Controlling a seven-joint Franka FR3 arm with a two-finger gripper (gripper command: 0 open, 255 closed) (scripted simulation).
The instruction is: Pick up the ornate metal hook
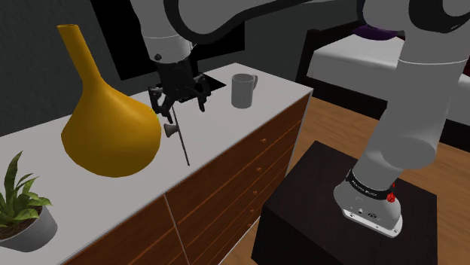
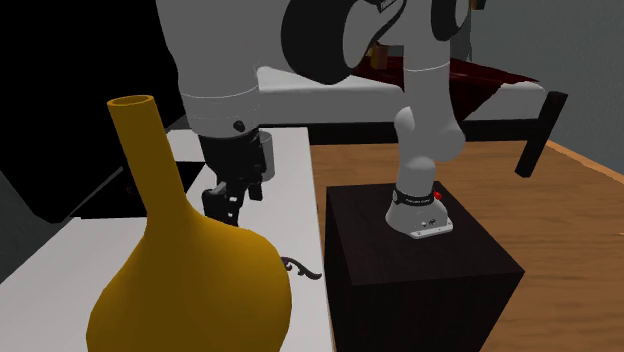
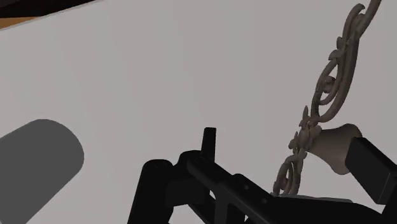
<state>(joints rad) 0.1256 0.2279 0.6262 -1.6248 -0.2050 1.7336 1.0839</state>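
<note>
The white worktop (image 1: 252, 120) tops a wooden chest of drawers, and its long front edge faces the dark stand (image 1: 312, 192) across a strip of wood floor. The ornate metal hook (image 3: 310, 121) seems to stand on its thin edge on the worktop, one scrolled end reaching almost to that front edge. In the shoulder view, bare surface stretches to its right as far as the mug (image 1: 242, 90), while on its left the bulging ochre vase (image 1: 113, 132) stands just beside it, leaving little room there. There is one hook, one vase, one grey mug, one potted plant (image 1: 22, 207) at the near left corner, and one bed (image 1: 354, 56) far beyond. The arm rises from the stand, arches over and comes down nearly upright at the wrist. The pincer (image 1: 181, 108) points down over the hook's far end with fingers (image 3: 369, 170) spread apart. The hook's small knob sits close against one finger; whether they touch cannot be told.
</note>
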